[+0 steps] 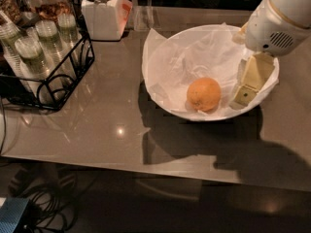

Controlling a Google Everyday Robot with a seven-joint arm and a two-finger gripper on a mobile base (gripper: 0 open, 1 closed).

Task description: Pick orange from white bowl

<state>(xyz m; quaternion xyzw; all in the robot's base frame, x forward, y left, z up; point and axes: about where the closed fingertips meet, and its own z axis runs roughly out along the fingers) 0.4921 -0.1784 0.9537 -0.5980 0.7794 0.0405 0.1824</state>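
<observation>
The orange (204,94) lies in the front part of the white bowl (160,89), on the crinkled white paper liner (194,52). The bowl stands on the grey table, right of centre. My gripper (244,95) comes in from the upper right on a white arm (282,18). It reaches down inside the bowl's right rim, just right of the orange and a small gap away from it. It holds nothing that I can see.
A black wire rack (53,89) with several lidded cups (30,55) stands at the left. A white lidded jar (103,11) and a glass jar (46,1) stand at the back left. The table's front edge (146,166) runs below, with cables (43,198) on the floor.
</observation>
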